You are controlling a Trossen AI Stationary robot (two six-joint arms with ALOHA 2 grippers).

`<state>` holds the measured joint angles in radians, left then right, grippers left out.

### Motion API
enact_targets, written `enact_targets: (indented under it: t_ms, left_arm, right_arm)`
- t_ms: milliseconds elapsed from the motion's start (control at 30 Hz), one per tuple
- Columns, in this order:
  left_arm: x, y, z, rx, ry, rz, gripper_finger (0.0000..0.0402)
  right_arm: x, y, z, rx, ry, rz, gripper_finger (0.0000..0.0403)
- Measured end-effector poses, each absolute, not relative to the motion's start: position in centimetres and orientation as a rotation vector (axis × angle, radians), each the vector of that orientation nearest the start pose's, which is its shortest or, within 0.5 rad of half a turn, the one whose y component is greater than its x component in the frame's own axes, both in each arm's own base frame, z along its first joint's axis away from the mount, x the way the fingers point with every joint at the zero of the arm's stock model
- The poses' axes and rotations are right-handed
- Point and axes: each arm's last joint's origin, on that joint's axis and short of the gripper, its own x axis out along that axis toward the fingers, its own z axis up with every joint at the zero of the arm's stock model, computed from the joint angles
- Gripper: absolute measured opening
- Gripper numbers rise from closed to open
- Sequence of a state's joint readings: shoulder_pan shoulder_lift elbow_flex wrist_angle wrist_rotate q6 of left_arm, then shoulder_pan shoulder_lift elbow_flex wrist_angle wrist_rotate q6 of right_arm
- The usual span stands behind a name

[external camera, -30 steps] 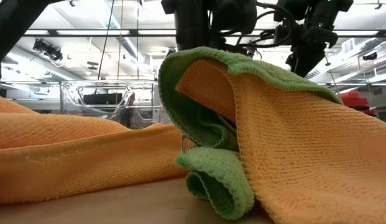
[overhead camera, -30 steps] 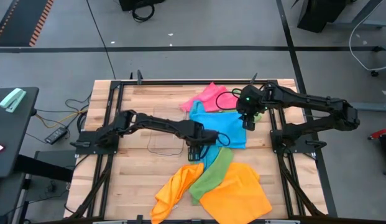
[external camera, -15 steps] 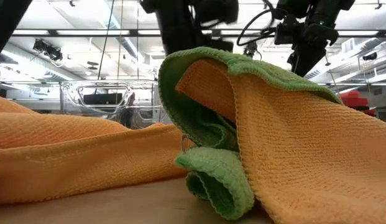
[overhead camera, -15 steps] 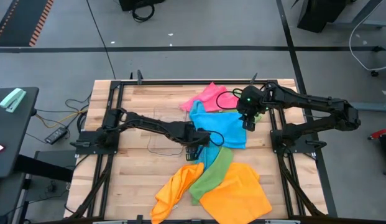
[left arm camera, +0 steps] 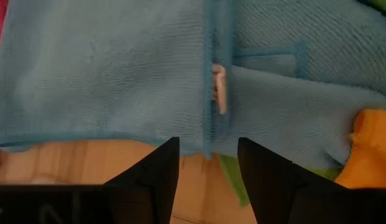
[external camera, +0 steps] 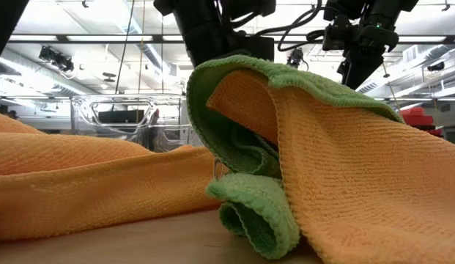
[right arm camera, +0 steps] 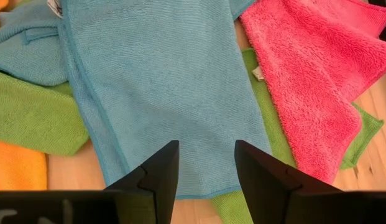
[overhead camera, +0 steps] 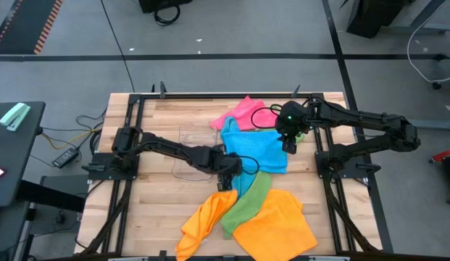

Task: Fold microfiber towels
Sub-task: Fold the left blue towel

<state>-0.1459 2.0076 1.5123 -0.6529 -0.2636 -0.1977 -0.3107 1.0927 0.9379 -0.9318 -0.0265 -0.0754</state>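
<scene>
Several microfiber towels lie in a loose heap on the wooden table. A sky blue towel [overhead camera: 259,148] is spread flat at the middle, its far corner over a pink towel [overhead camera: 243,112]. A green towel [overhead camera: 248,201] lies over the orange towels [overhead camera: 277,226] near the front edge. My left gripper [left arm camera: 208,163] hovers open over the blue towel's near left edge [left arm camera: 205,146], a finger on either side of a seam. My right gripper [right arm camera: 206,168] stands open above the blue towel's right part [right arm camera: 161,81], holding nothing.
A small clear plastic tray [overhead camera: 190,148] sits left of the blue towel, under my left arm. A second green towel [right arm camera: 273,134] shows beneath the blue and pink ones. In the low view the green and orange heap [external camera: 308,147] fills the foreground. Bare wood [overhead camera: 156,196] lies at front left.
My left gripper has stayed over the same spot and tipped, while its arm has folded in at the elbow. My right arm has kept still, and no towel has moved.
</scene>
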Motion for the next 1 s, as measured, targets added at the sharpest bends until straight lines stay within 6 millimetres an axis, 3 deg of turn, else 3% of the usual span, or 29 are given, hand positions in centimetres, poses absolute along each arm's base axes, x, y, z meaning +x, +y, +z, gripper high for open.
enact_targets:
  t_ms: [500,1000]
  left_arm:
    - [41.4,-5.6,17.6,0.104,1.128,0.266,0.0152]
    - [41.6,-5.8,16.9,0.110,1.141,0.289,0.0088]
  right_arm:
    - [18.7,-5.9,27.4,0.128,1.066,-0.225,0.0164]
    - [18.7,-5.9,27.4,0.136,1.066,-0.230,0.0164]
